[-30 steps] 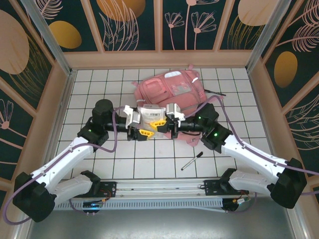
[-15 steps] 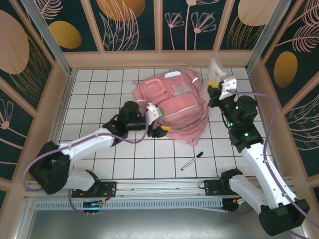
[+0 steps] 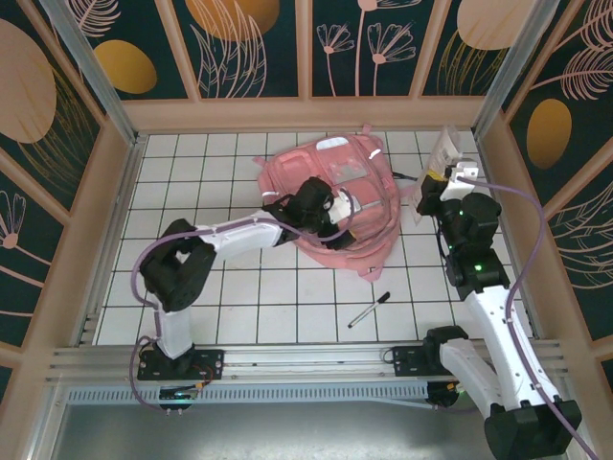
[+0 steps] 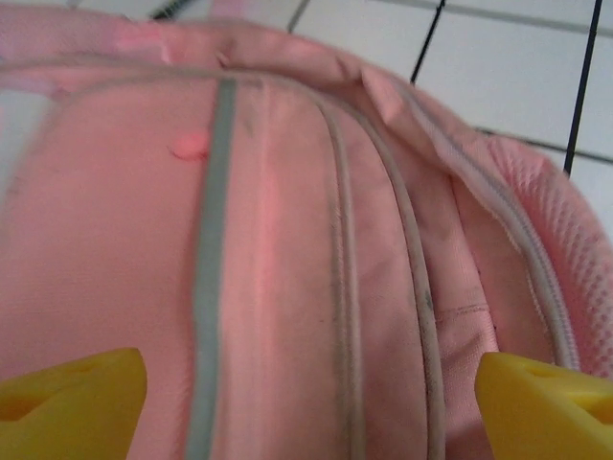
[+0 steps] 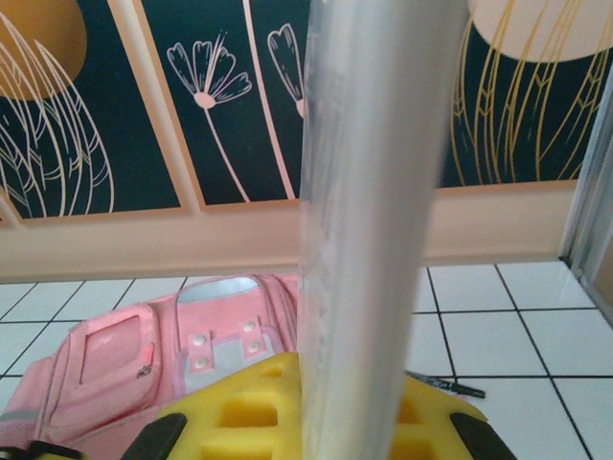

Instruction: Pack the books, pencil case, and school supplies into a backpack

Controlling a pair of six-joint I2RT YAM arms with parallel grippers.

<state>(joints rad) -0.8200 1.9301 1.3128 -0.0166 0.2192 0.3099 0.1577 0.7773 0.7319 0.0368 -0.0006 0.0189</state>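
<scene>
The pink backpack [image 3: 330, 182] lies flat on the white tiles at the back centre. My left gripper [image 3: 343, 209] hovers low over its lower half. In the left wrist view this gripper [image 4: 306, 412] is open, its yellow fingertips [image 4: 67, 402] far apart above the pink fabric [image 4: 287, 240], with nothing between them. My right gripper [image 3: 442, 172] is raised at the back right, shut on the long whitish pencil case [image 3: 447, 146]. The case stands upright [image 5: 374, 192] between that gripper's [image 5: 350, 388] yellow pads. One black pen [image 3: 369, 310] lies on the tiles in front of the backpack. The books are out of view.
A second dark pen [image 3: 410, 178] lies by the backpack's right side, also seen from the right wrist as a pen [image 5: 445, 385] on the tiles. Wooden walls with flower panels [image 3: 306, 48] close in the floor. A metal rail [image 3: 306, 359] runs along the front.
My left arm let go of the pencil case, swung out over the backpack and widened its jaws. My right arm carried the pencil case up to the back right.
</scene>
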